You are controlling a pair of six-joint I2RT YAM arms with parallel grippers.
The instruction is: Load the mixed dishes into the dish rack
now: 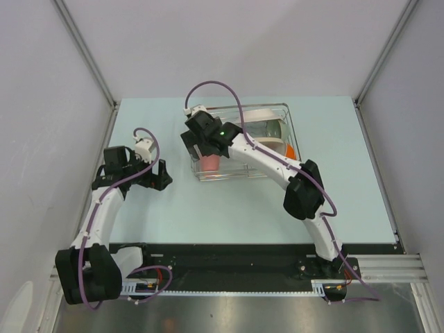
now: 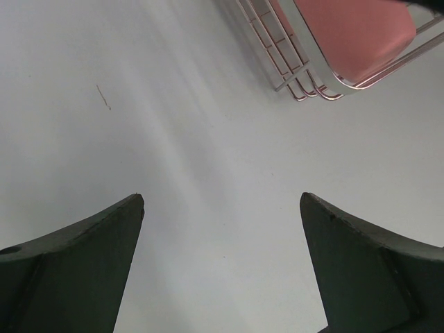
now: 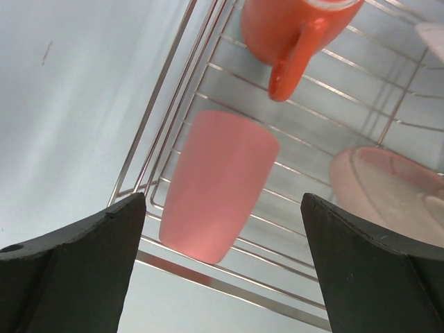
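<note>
Right end effector (image 3: 223, 199) over pinkish cup (image 3: 216, 182)

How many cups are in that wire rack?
2: a pink handleless cup at the silver wire rack's edge, an orange-red handled mug apart from it. The right arm may hide more.

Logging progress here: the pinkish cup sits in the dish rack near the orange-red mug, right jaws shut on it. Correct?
No: in the right wrist view the right gripper has open jaws, off the pinkish cup, which sits in the dish rack near the orange-red mug.

Shiny metal wire dish rack (image 3: 229, 104), matt pinkish cup (image 3: 215, 187).
</note>
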